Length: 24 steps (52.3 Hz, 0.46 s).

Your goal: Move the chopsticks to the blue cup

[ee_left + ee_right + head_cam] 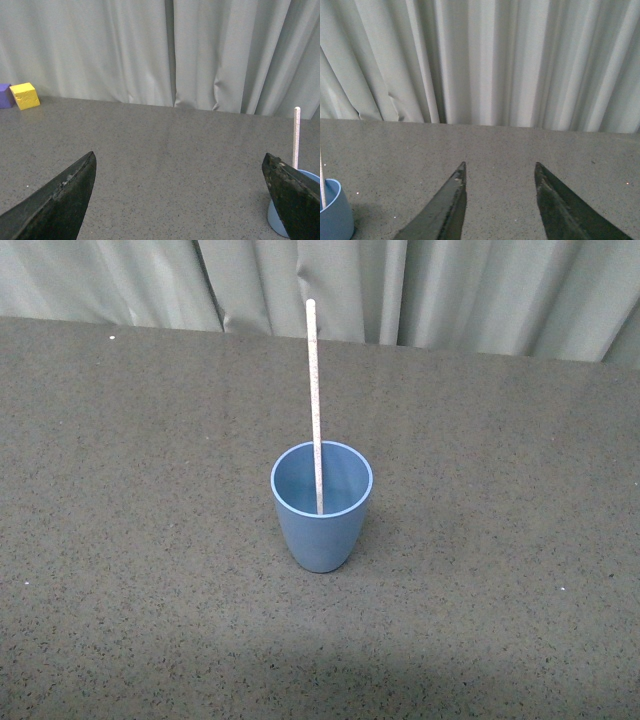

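The blue cup stands upright in the middle of the dark speckled table. One pale cream chopstick stands in it, leaning on the far rim and sticking well above it. Neither arm shows in the front view. My left gripper is open and empty; the cup shows partly behind one of its fingers, with the chopstick rising above. My right gripper is open and empty, with the cup and a sliver of the chopstick at the frame's edge.
A grey curtain hangs behind the table's far edge. A yellow block and a purple block sit near the curtain in the left wrist view.
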{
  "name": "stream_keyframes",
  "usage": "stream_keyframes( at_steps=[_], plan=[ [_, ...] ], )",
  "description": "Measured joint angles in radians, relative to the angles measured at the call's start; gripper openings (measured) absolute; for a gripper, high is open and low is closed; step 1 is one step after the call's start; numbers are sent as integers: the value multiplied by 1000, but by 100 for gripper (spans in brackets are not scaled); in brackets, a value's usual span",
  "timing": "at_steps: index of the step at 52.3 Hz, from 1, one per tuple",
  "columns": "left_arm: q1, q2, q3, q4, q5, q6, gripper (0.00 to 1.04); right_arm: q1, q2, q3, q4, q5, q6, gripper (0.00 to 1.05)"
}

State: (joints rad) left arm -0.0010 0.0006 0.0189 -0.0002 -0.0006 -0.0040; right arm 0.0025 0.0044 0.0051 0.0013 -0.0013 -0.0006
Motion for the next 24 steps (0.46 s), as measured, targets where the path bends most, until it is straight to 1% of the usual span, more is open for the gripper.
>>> stream_keyframes(
  at_steps=[2, 3, 8, 9, 10, 13, 15, 17, 20, 24],
  plan=[
    [0, 0, 0, 0, 0, 0, 98, 0, 0, 0, 0, 0, 0, 49],
    [0, 0, 0, 0, 0, 0, 98, 0, 0, 0, 0, 0, 0, 54],
    [0, 0, 0, 0, 0, 0, 98, 0, 0, 0, 0, 0, 0, 72],
    [0, 0, 0, 0, 0, 0, 98, 0, 0, 0, 0, 0, 0, 74],
    [0, 0, 0, 0, 0, 0, 98, 0, 0, 0, 0, 0, 0, 79],
    [0, 0, 0, 0, 0, 0, 98, 0, 0, 0, 0, 0, 0, 90],
    [0, 0, 0, 0, 0, 0, 98, 0, 0, 0, 0, 0, 0, 95],
    [0, 0, 0, 0, 0, 0, 98, 0, 0, 0, 0, 0, 1, 97],
    [0, 0, 0, 0, 0, 0, 98, 0, 0, 0, 0, 0, 0, 94],
    [0, 0, 0, 0, 0, 0, 98, 0, 0, 0, 0, 0, 0, 95]
  ],
)
